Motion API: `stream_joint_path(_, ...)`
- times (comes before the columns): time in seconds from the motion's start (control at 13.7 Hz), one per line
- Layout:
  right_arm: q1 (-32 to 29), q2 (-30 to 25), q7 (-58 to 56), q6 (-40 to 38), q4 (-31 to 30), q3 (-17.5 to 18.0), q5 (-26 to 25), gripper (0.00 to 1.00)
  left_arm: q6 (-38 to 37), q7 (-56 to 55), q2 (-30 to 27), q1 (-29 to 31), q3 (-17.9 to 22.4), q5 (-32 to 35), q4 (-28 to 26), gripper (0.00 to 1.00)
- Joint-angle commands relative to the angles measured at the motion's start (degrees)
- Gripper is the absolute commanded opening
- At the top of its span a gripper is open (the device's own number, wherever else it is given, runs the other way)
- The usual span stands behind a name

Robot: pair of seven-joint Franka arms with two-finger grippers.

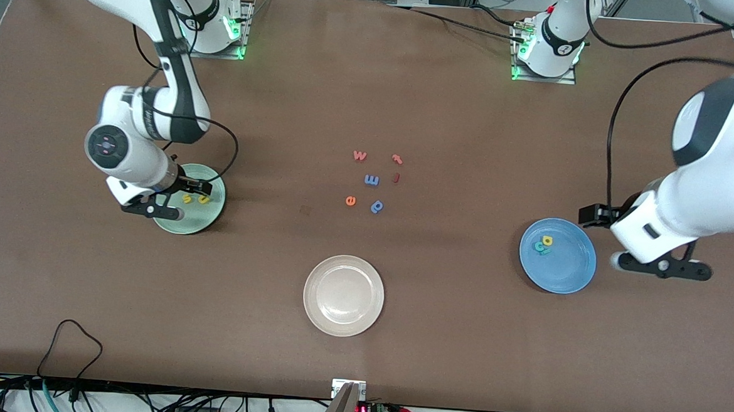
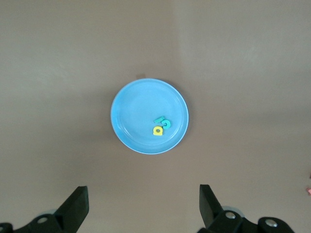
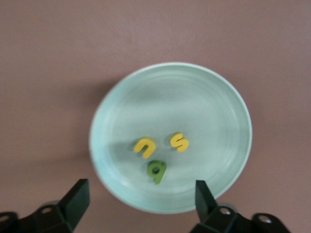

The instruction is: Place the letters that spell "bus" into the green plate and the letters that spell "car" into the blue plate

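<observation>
The green plate (image 1: 206,219) (image 3: 194,97) holds a yellow "u" (image 3: 145,147), a yellow "s" (image 3: 179,141) and a dark green "b" (image 3: 156,171). My right gripper (image 1: 151,209) (image 3: 142,199) hangs open over that plate's rim with nothing between its fingers. On the blue plate (image 1: 564,273) (image 2: 141,107) lie a yellow "a" (image 2: 157,130), a teal "c" (image 2: 166,124) and a teal "r" (image 2: 159,119), close together. My left gripper (image 1: 662,267) (image 2: 144,208) is open and empty, high over the bare table beside the blue plate, toward the left arm's end.
A beige plate (image 1: 343,296) sits empty near the table's front edge. Loose letters lie mid-table: a red "w" (image 1: 359,156), two small red pieces (image 1: 397,159) (image 1: 396,178), a blue "m" (image 1: 371,180), an orange "e" (image 1: 351,200) and a blue "p" (image 1: 377,206).
</observation>
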Motion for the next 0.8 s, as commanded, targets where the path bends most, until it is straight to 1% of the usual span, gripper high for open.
stream_joint_path(0.0, -0.8, -1.8, 2.1, -14.8, 13.3, -1.3, -0.1, 1.0, -1.5, 1.0, -11.0, -4.6, 8.7, -7.6, -6.3, 1.0)
stream_joint_path(0.07, -1.1, -1.5, 2.1, -19.1, 18.2, -1.4, -0.1, 1.0, -1.3, 1.7, -14.6, -7.1, 13.7, -11.8, -10.1, 1.0)
stream_joint_path(0.15, -1.7, -1.5, 1.8, -21.8, 21.6, -2.0, -0.2, 1.0, -1.0, 3.2, -17.4, -11.1, 18.6, -14.1, -13.5, 1.0)
stream_joint_path(0.22, -1.9, -1.6, 1.5, -23.0, 23.9, -2.2, -0.2, 1.0, 0.9, 5.4, -20.0, -13.4, 22.6, -16.4, -16.8, 1.0)
stream_joint_path(0.29, -2.2, -1.9, 1.2, -23.9, 25.9, -2.8, -0.2, 1.0, 5.5, 8.6, -23.0, -13.6, 23.7, -16.9, -22.4, 1.0)
stream_joint_path(0.37, -2.4, -1.9, 0.8, -25.3, 28.3, -3.7, -0.2, 1.0, 10.9, 12.4, -26.9, -13.1, 23.8, -17.3, -29.0, 1.0)
stream_joint_path(0.44, -2.5, -1.9, 0.1, -27.6, 30.3, -4.6, -0.1, 1.0, 13.6, 14.5, -29.9, -12.8, 23.9, -17.3, -33.3, 1.0)
stream_joint_path(0.51, -2.8, -1.6, 0.0, -29.4, 31.9, -5.1, -0.1, 1.0, 13.2, 14.3, -31.1, -12.8, 23.9, -17.3, -34.3, 1.0)
stream_joint_path(0.58, -5.1, -2.0, -0.6, -30.1, 32.7, -4.4, 0.0, 1.0, 12.8, 14.4, -30.9, -12.8, 23.5, -16.5, -33.6, 1.0)
stream_joint_path(0.66, -10.3, -2.3, -2.3, -30.8, 32.9, -0.3, -0.2, 1.0, 12.5, 14.6, -30.9, -12.3, 23.3, -16.4, -32.8, 1.0)
stream_joint_path(0.73, -16.5, -3.2, -4.4, -33.1, 34.8, 5.0, -1.0, 1.0, 11.4, 14.7, -30.9, -11.5, 22.7, -16.3, -32.6, 1.0)
